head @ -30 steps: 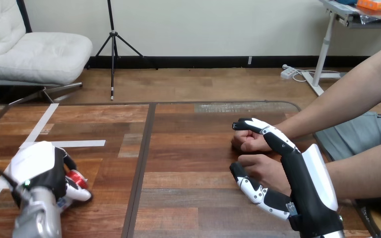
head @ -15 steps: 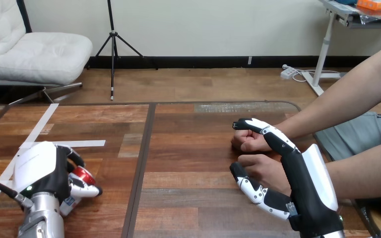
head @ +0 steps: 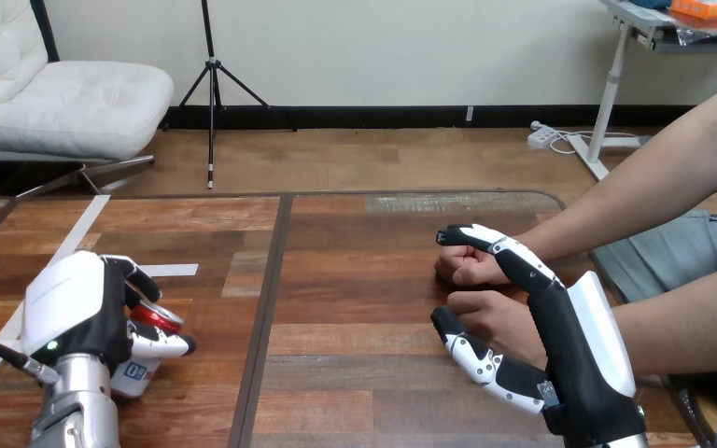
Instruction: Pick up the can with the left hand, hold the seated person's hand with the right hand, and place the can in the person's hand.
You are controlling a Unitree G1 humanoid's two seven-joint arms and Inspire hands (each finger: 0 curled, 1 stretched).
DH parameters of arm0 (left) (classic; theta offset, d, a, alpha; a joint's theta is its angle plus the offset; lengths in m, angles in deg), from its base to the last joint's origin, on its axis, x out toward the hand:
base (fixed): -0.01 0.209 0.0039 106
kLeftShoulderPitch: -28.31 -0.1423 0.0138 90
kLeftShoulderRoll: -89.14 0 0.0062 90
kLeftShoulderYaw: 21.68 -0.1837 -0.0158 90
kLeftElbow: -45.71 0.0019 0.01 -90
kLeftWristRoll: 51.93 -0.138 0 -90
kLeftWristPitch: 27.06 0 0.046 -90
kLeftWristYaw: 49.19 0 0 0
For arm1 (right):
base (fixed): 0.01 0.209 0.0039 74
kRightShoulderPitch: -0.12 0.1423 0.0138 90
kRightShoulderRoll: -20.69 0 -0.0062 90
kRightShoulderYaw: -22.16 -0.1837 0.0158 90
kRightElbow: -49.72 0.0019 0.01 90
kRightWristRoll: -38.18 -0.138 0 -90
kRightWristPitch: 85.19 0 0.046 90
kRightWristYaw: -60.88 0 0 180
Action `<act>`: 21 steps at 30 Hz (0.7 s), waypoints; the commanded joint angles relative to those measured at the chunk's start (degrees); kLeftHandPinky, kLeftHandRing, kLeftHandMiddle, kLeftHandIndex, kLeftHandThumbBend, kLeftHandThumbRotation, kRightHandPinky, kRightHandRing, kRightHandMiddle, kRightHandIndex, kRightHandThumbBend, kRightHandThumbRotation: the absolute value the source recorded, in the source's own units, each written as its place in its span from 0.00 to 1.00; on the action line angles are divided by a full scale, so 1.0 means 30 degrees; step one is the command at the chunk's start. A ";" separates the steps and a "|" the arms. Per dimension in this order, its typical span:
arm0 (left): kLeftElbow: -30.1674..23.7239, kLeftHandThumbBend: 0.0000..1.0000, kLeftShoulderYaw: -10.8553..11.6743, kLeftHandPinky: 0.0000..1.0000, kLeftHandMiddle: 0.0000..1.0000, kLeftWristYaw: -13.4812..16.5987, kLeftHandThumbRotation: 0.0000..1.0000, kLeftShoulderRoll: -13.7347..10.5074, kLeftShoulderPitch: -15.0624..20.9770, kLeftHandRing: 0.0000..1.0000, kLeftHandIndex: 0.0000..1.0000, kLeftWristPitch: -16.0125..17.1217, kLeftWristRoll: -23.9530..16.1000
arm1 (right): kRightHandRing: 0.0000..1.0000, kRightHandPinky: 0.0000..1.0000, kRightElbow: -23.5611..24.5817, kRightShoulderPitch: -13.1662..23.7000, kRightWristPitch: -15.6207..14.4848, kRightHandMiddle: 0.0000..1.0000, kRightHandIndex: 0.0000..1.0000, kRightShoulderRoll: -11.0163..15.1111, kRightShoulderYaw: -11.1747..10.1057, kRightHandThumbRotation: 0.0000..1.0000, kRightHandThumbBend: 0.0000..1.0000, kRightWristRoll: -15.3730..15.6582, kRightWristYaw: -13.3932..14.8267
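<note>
A can [head: 152, 319] with a red top and a pale side stands tilted at the table's near left, my left hand [head: 75, 313] curled round it from the left with fingers above and below its top. At the right, the person's two hands rest on the table as loose fists, one farther [head: 462, 268] and one nearer [head: 490, 315]. My right hand [head: 574, 336] covers the nearer one's wrist. Its fingers [head: 499, 247] reach over the farther fist with bent tips, and its thumb [head: 471, 355] lies along the near side of the nearer fist.
White tape strips [head: 170, 270] mark the wooden table [head: 355, 280] at the left, just beyond my left hand. A dark seam [head: 269, 299] runs front to back down the middle. The person's forearms [head: 653, 187] come in from the right edge.
My left hand has moved up and to the right with the can, which now shows more of its red top. The right hand and the person's hands have stayed put.
</note>
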 commanded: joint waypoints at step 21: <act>-0.0533 0.87 0.0829 0.37 0.46 0.1628 0.00 0.0039 0.0841 0.41 0.47 0.2272 0.0386 | 0.86 0.86 0.0748 0.0787 0.0064 0.82 0.76 -0.0037 -0.0259 0.00 0.44 0.0057 0.0187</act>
